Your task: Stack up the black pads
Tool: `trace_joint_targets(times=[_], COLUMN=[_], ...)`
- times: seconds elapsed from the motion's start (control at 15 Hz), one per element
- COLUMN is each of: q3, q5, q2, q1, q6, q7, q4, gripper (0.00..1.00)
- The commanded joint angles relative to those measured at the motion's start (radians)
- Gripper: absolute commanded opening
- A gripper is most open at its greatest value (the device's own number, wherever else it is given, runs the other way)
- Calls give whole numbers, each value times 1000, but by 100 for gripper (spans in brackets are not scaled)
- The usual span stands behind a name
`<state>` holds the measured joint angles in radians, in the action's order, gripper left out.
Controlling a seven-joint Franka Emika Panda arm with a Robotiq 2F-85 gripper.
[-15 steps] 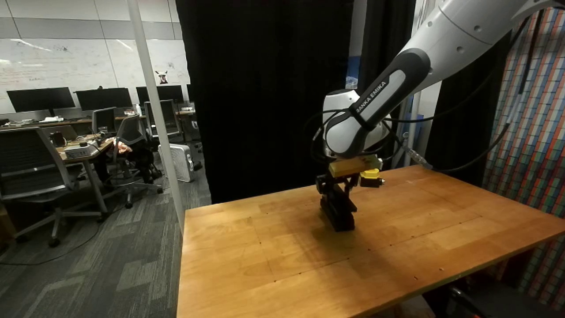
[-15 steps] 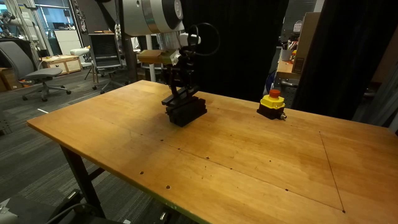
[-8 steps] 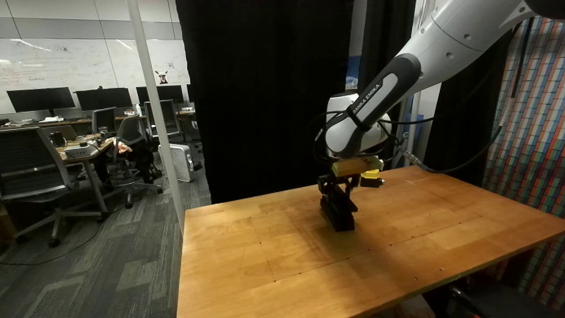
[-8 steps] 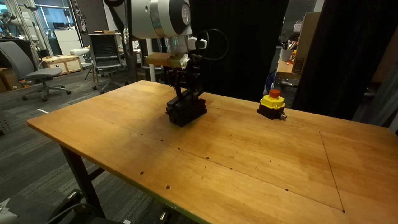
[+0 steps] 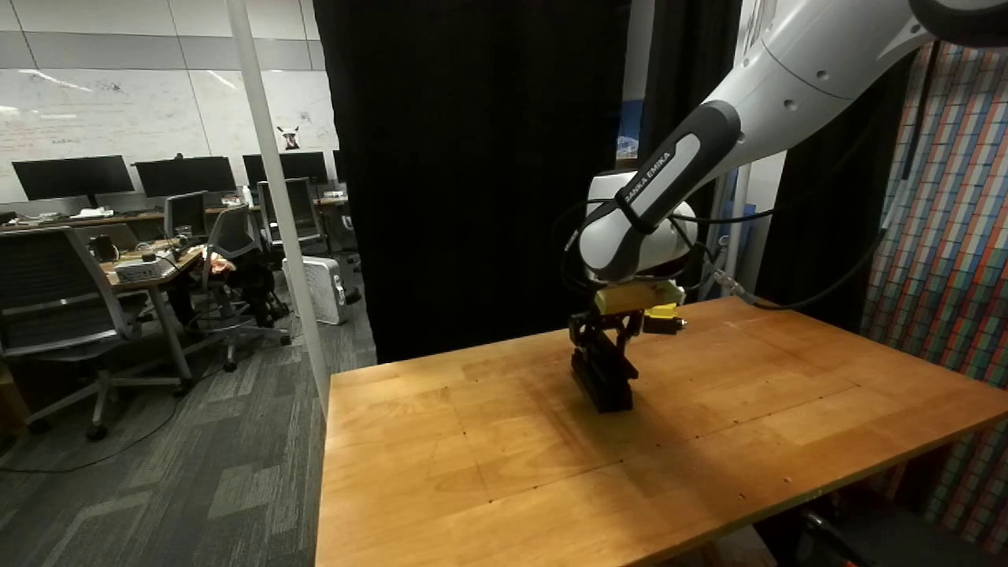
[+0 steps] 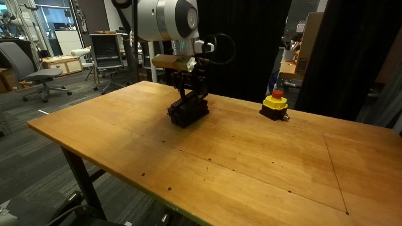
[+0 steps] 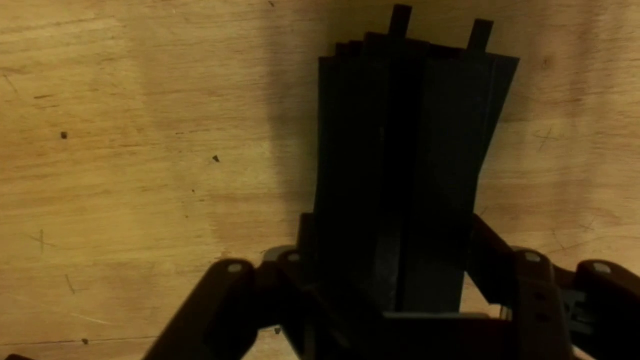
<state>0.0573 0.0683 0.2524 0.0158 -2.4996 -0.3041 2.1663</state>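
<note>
Since a second ago, the gripper (image 6: 190,95) has come down and, in an exterior view, shifted rightward, bringing a black pad (image 7: 442,160) that overhung the stack (image 6: 191,115) of black pads into line on top of it. The robot arm (image 5: 787,94) has sunk too; the stack has stayed put.

In the wrist view the jaws are clamped on this top pad, one against each long side, and the pad runs lengthwise out from between them. Its face shows two strips with a darker groove between; whether that is a single piece cannot be told. The edge of a lower pad (image 7: 501,90) peeks out at the right, turned slightly. The stack lies directly under the gripper; whether the top pad touches it throughout is too dark to see.

In both exterior views the stack is nearer the far edge of the table (image 6: 238,188). The yellow box with a red button (image 6: 275,102) stands well apart, also by that edge.
</note>
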Motion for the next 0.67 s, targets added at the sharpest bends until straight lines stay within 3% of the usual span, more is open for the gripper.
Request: trace_joint_targets(times=[0.0,0.6], q3=[0,0], q5=[-44,-49], q2=[19,30], q1=[5,-3], q6=[-6,5], q7=[41,31], q4=[-31,-43], gripper=[46,46])
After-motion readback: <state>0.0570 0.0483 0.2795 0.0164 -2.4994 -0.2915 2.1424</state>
